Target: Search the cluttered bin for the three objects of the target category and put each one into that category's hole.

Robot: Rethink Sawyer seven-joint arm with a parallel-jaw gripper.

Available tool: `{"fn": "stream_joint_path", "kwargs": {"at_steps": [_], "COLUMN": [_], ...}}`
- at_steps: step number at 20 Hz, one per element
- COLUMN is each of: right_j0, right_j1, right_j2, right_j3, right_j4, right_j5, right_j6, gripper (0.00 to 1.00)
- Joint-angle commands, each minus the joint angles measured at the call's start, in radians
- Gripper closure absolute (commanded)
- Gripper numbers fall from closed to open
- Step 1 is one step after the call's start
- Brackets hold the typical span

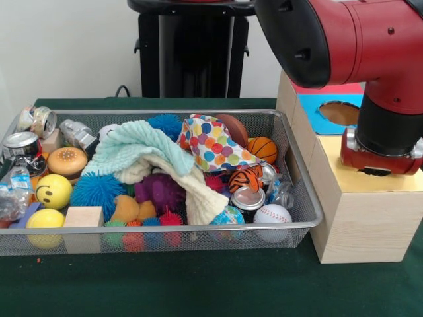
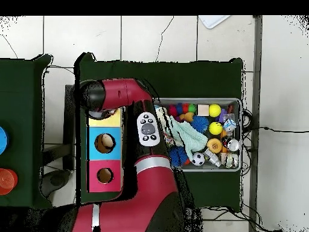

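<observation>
- Front: arm's wrist (image 1: pixel 381 148) is sitting over the box's yellow panel (image 1: pixel 344 177); pincer state cannot be told.
- Overhead: arm is hiding yellow hole; blue hole (image 2: pixel 104 142) and pink hole (image 2: pixel 104 176) are showing.

Even, fairly bright indoor lighting is seen in both views; no single source can be placed. In the front view, soft shadow is cast under the wire bin (image 1: pixel 301 228) onto the green table cover (image 1: pixel 198 284), and the wooden box (image 1: pixel 360 221) is darker on its left face. Small glare spots are noted on the crushed cans (image 1: pixel 23 145) and on the red arm shell (image 1: pixel 370 39). Slight softness is observed throughout; the overhead view is less detailed, and the bin contents are hard to resolve there.
</observation>
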Motion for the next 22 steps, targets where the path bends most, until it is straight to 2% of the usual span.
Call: {"fn": "stream_joint_path", "kwargs": {"at_steps": [1,2,5,8,9,17,20,22], "right_j0": [0.000,0.001,0.010,0.016,0.014,0.015,0.008,-0.002], "right_j1": [-0.030,-0.067,-0.092,-0.109,-0.088,-0.102,-0.108,-0.123], "right_j2": [0.038,0.036,0.027,0.025,0.028,0.019,0.019,0.014], "right_j3": [0.107,0.128,0.094,0.081,0.030,-0.064,-0.098,-0.093], "right_j4": [0.001,0.008,0.012,0.009,0.003,-0.037,-0.055,-0.073], "right_j5": [0.114,0.145,0.226,0.257,0.282,0.312,0.321,0.316], "right_j6": [-0.026,-0.027,-0.017,-0.017,-0.024,-0.041,-0.071,-0.105], "gripper": [1.00,1.00,1.00,1.00,1.00,1.00,1.00,1.00]}}
